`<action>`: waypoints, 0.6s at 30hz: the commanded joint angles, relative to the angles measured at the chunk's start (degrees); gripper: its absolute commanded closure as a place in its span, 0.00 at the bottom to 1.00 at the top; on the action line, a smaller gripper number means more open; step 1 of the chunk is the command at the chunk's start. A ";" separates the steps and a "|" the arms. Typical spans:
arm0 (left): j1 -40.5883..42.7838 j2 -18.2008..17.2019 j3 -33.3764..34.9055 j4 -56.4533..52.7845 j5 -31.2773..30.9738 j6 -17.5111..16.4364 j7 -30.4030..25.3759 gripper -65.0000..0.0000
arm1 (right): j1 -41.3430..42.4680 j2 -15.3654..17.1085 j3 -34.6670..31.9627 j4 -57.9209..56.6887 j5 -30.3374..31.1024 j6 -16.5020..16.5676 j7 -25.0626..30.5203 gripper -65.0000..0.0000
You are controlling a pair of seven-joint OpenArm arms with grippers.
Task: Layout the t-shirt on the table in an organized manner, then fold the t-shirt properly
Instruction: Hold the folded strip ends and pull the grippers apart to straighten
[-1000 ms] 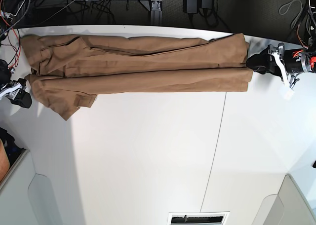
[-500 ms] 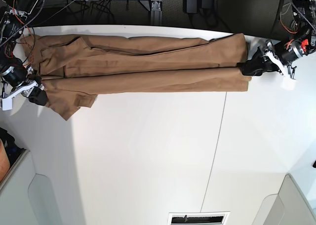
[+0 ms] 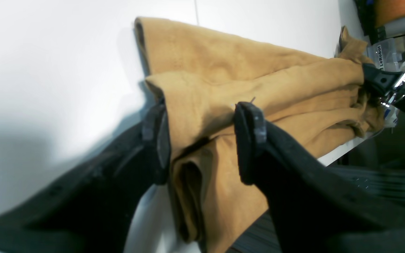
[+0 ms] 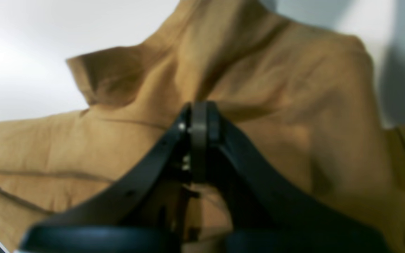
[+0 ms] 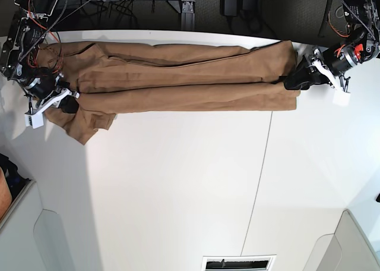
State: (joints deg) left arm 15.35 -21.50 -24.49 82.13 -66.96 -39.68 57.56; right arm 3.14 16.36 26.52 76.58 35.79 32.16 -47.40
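Tan-brown cloth: the t-shirt (image 5: 178,75) lies folded into a long narrow band along the far edge of the table (image 5: 178,188), stretched between my two grippers
Shirt layers: I see two lengthwise folds stacked side by side, with a sleeve flap (image 5: 83,125) sticking out toward the near side just beside my right gripper
Left gripper (image 3: 202,140): jaws stand apart, straddling the bunched hem end of the shirt; cloth fills the space between the fingers (image 3: 250,140), and I cannot tell whether the pads press on it
Left gripper, base view (image 5: 295,81): sits at the shirt's hem end, fingertips over the corner where the two folds meet
Right gripper (image 4: 199,116): jaws are pressed together, pinching a ridge of the tan fabric that rises up around the tips
Right gripper, base view (image 5: 66,103): at the opposite end of the band, on the sleeve and shoulder side, fingertips on the cloth
Cloth beyond the right gripper: puckers upward into a peak, with a folded corner to one side of the tips
Table seam (image 5: 261,176): thin dark line running from below the left gripper's end of the shirt toward the near edge
Sharpness: right wrist view is soft, so fine stitching is hard for me to make out
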 commanded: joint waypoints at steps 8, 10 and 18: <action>0.72 1.68 -0.31 0.66 1.29 -0.32 -1.73 0.54 | 0.79 -0.94 -1.16 0.66 0.81 0.59 1.09 1.00; 0.70 1.68 -0.15 0.66 1.73 -0.32 -2.38 0.60 | 0.79 -1.66 -1.16 0.66 0.81 0.59 1.09 1.00; 0.70 1.66 -0.17 0.66 11.96 -0.32 -5.38 1.00 | 0.81 -2.25 -1.16 0.66 0.63 0.59 1.11 1.00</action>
State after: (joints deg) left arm 16.19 -19.05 -24.43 82.24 -56.97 -40.69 51.81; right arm 3.22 13.47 25.32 76.60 36.18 32.21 -46.52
